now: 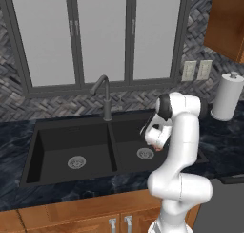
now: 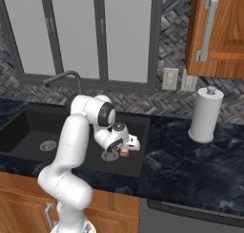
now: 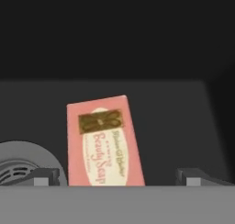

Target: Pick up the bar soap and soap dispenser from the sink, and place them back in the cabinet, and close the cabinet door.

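Cabinet fronts fill the left base view's bottom edge; above, the arm bends into the sink [image 1: 71, 132], right basin. Right base view, centre: tool [image 2: 127, 147] low over bar soap [image 2: 125, 152], beside the drain [image 2: 110, 156]. Hand view: soap at lower centre, long axis running up-frame between spread fingertips [image 3: 43, 177], tool released, nothing obstructing.

Pink rectangular bar soap [image 3: 104, 142]: near end cut off at hand view's bottom. Round steel drain [image 3: 23, 165] half cut by left edge. Soap mostly hidden behind white arm in left base view.
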Controlling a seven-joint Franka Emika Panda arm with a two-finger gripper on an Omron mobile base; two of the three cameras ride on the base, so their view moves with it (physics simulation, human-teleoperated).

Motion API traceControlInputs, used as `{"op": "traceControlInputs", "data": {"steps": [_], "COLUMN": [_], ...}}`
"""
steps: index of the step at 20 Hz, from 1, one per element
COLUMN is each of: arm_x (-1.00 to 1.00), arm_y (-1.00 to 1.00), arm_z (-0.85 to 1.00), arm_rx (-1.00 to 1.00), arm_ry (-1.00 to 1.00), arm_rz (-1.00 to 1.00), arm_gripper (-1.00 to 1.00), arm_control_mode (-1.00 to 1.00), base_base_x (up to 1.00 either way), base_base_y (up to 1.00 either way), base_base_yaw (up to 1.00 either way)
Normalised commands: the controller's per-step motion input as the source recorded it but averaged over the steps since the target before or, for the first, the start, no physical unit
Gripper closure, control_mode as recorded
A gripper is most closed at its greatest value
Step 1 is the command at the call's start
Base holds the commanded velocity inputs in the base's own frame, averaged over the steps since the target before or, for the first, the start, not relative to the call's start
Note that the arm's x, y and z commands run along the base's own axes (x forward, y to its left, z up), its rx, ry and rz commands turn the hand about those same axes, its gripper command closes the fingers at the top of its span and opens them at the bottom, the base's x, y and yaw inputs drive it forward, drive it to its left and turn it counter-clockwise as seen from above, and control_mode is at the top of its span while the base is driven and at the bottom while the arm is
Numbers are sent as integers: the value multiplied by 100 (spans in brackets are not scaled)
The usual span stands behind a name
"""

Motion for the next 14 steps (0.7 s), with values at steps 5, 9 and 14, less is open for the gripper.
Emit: {"op": "traceControlInputs", "data": {"steps": [5,9,14], "arm_x": [15,12,13], "arm_y": [0,1,2], "arm_z": [-16,-17,-17], "arm_rx": [0,0,0], "arm_ry": [0,0,0], "arm_rz": [0,0,0], "arm_gripper": [-100,-100,-100], "arm_control_mode": [-100,-100,-100], "base_base_x": [0,0,0], "base_base_y": [0,0,0], "base_base_yaw": [0,0,0]}}
